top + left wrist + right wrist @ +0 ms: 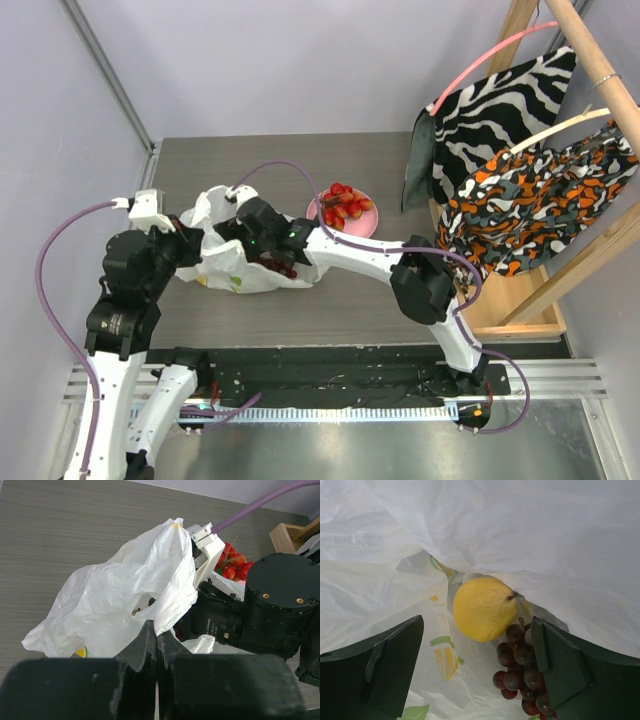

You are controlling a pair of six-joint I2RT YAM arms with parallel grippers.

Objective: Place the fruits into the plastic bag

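Note:
The white plastic bag (232, 262) lies on the table left of centre. My left gripper (196, 240) is shut on a fold of the bag's edge (167, 605) and holds it up. My right gripper (262, 243) reaches into the bag's mouth. It is open and empty (477, 665). Inside the bag lie a yellow lemon (484, 607) and a dark purple grape bunch (520, 672), the grapes against my right finger (560, 665). The grapes also show in the top view (283, 266). Small red fruits (343, 203) sit on the pink plate (366, 224).
A wooden rack (530, 300) stands at the right with a zebra-striped cloth (490, 105) and an orange patterned cloth (545, 200) on hangers. The right arm's wrist (270, 605) fills the right side of the left wrist view. Grey walls bound the table at the back and left.

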